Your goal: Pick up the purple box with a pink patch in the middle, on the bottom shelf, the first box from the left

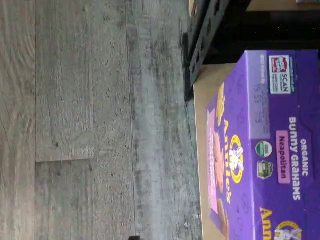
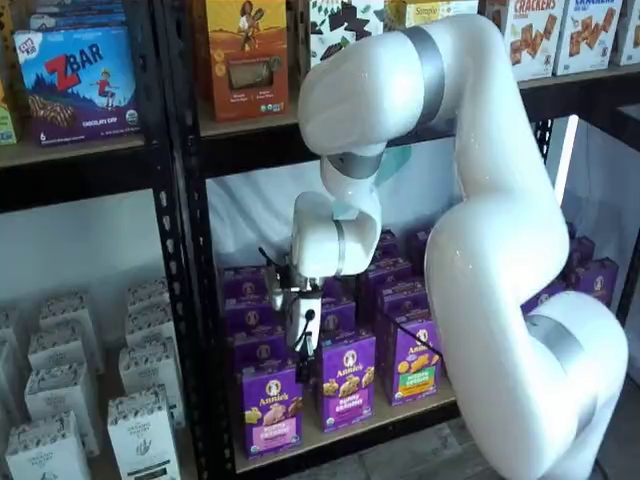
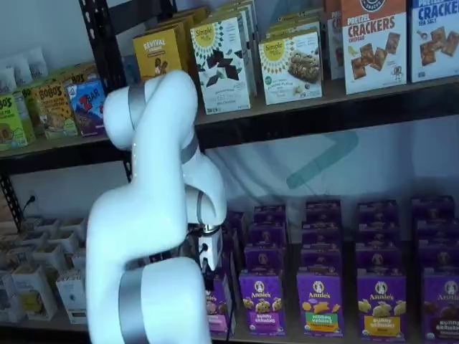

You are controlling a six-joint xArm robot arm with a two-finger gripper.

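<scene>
**Claw right in front of the purple box**

Claw (image 2: 303,340) hung just in front of the purple box (image 2: 272,407) in a shelf view, at the front left corner of the bottom shelf (image 2: 340,433). Its white body pointed straight down. I could not tell if the black fingers were spread or pressed together, because they showed too small and dark against the boxes.

Nothing was in the claw yet. The purple box stood upright at the front edge of the board, with its pink patch across the lower front. Its long side ran up and down, and the front of the box faced the claw. The box lay off to the side, just a little back from the claw.

Next to it stood another purple carton (image 2: 347,379), very close. Farther back, more purple cartons lined up in rows toward the back edge.

From the wrist view the purple box (image 1: 265,145) filled one side, with the gray floor (image 1: 90,120) past the shelf edge.

I think the next move would be a short move in toward the box.
</scene>
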